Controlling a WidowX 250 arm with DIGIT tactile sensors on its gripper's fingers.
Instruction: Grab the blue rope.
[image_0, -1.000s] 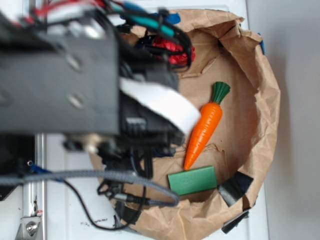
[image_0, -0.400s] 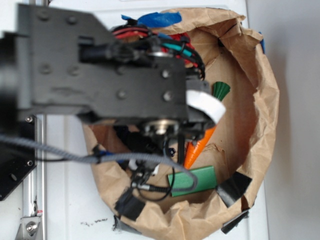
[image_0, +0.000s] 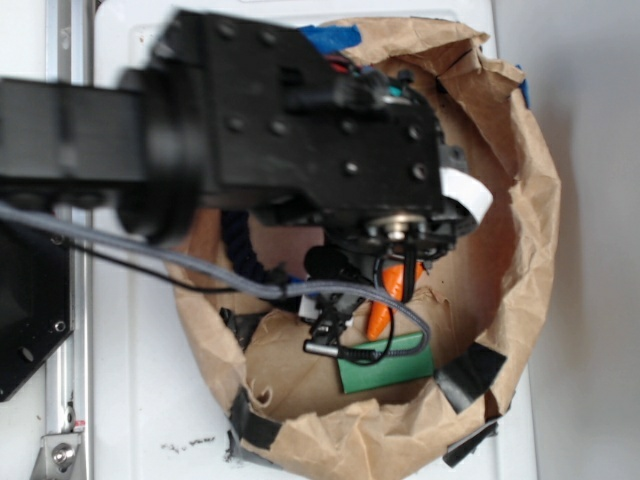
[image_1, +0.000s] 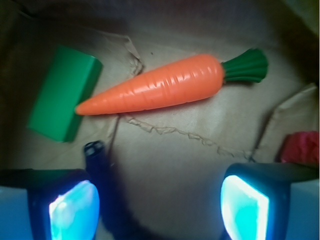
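Item: blue rope (image_0: 238, 243). Dark navy, twisted. In the exterior view a short stretch shows at the 9 o'clock side of the brown paper bag (image_0: 520, 250), below the arm's black housing; the remainder is hidden under the arm. In the wrist view one dark rope end (image_1: 95, 150) lies on the bag floor at about 7 o'clock, just inside the left finger (image_1: 74, 209).

Orientation: in the wrist view the visible length runs from that end down toward 6 o'clock, so the long axis reads roughly 12-to-6 with a slight lean. The free end points toward 12 o'clock, at the tip of the carrot (image_1: 160, 90). Its full run cannot be traced.

Gripper (image_1: 159, 205): fingers spread wide, the rope between them near the left one, bare paper beside it. No contact with the rope is visible.

Progress: judged as approach only. The arm is positioned over the bag; the grasp is not yet made. Remaining: centre the rope between the fingers, descend, close. As it stands, the rope sits off toward the left finger rather than centred.

Other contents: carrot, orange with green top, lying across 9-to-3 in the wrist view; green block (image_1: 62, 92) at 10 o'clock, just beside the carrot's tip; a red object (image_1: 301, 147) at the 3 o'clock edge, unidentified. Grey cable (image_0: 200, 270) crosses the exterior view.
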